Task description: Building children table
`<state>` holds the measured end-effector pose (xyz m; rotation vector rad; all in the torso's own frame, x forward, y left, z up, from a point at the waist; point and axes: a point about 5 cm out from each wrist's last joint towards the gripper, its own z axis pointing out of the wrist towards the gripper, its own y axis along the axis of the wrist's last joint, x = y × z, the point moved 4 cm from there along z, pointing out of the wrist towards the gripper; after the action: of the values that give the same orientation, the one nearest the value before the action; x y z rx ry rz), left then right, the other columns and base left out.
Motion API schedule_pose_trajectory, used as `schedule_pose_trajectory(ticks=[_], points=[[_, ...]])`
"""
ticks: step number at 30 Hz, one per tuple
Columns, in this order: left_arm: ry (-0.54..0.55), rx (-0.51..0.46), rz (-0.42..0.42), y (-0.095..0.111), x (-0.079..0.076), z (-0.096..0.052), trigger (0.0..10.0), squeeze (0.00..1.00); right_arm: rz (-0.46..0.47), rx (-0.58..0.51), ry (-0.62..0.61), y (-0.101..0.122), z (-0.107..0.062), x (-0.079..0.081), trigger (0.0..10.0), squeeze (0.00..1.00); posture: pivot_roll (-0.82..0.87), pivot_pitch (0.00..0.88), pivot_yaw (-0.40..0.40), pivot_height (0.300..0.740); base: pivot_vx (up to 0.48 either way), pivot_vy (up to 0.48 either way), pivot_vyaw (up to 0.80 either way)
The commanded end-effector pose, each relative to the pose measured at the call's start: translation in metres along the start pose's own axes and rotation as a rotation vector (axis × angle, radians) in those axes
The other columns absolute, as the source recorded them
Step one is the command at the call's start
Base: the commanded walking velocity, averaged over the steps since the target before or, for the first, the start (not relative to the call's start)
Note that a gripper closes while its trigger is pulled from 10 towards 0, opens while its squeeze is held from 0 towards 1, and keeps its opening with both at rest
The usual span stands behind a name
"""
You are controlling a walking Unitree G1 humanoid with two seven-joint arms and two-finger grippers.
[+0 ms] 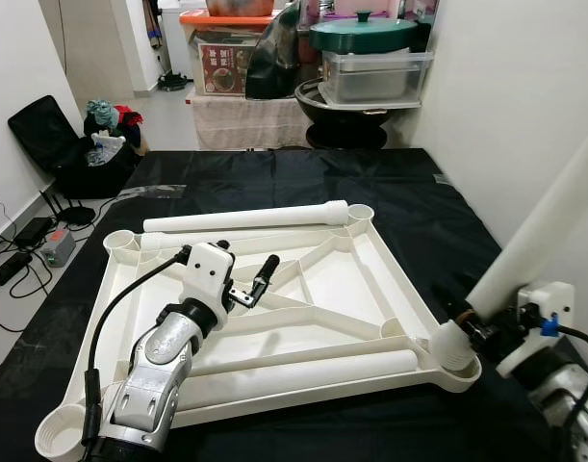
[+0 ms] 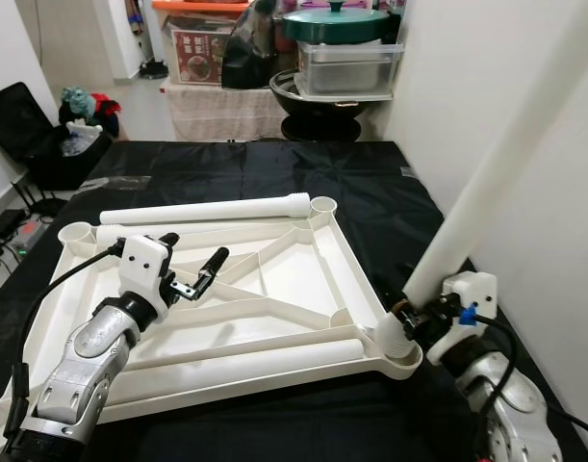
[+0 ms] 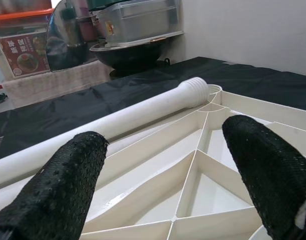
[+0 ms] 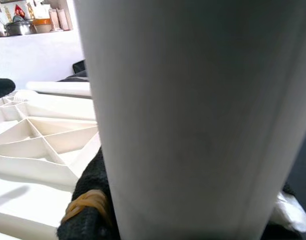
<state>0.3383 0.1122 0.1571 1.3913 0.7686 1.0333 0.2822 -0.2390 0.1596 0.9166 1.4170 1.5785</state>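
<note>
Right tool [image 1: 464, 327], eye views: fingers pinching a white table leg [image 1: 539, 226] standing tilted in the near right corner socket of the upside-down tabletop [image 1: 361, 279] on black sheeting. Left tool [image 3: 163, 170], left wrist view: fingers spread above the tabletop ribs, another leg [image 3: 117, 117] lying beyond. Right wrist view: held leg close up.

The white table top [image 1: 322, 289] lies upside down on the black table cover. One white leg [image 1: 534, 236] stands tilted in its corner socket. Three legs [image 1: 245, 218] lie flat.
</note>
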Motion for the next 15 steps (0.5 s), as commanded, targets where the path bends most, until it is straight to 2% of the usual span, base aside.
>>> schedule_pose_trajectory(ticks=[1,3,6,8,10,15], points=[[0.003,0.007,0.011,-0.002,0.002,0.000,10.0,0.00,0.032,0.054,0.040,-0.015,0.000,0.008,10.0,0.00,0.03,0.000,-0.038,0.740,0.000,0.000,0.00],[0.010,0.012,0.012,-0.003,0.005,-0.003,10.0,0.00,0.055,0.121,0.127,-0.028,-0.009,0.018,10.0,0.00,0.04,0.000,-0.043,0.740,0.000,0.000,0.00],[0.013,0.012,0.012,-0.003,0.006,-0.003,10.0,0.00,0.054,0.141,0.147,-0.032,-0.012,0.019,10.0,0.00,0.04,0.000,-0.044,0.740,0.000,0.000,0.00],[0.013,0.011,0.012,-0.003,0.006,-0.003,10.0,0.00,0.051,0.150,0.150,-0.033,-0.014,0.016,10.0,0.00,0.04,0.000,-0.044,0.740,0.000,0.000,0.00],[0.013,0.008,0.010,-0.002,0.005,-0.002,10.0,0.00,0.038,0.145,0.123,-0.029,-0.014,0.002,10.0,0.00,0.03,0.000,-0.047,0.740,0.000,0.000,0.00],[0.012,0.005,0.008,-0.002,0.004,-0.002,10.0,0.00,0.038,0.140,0.112,-0.026,-0.014,-0.006,10.0,0.00,0.04,0.000,-0.049,0.740,0.000,0.000,0.00]])
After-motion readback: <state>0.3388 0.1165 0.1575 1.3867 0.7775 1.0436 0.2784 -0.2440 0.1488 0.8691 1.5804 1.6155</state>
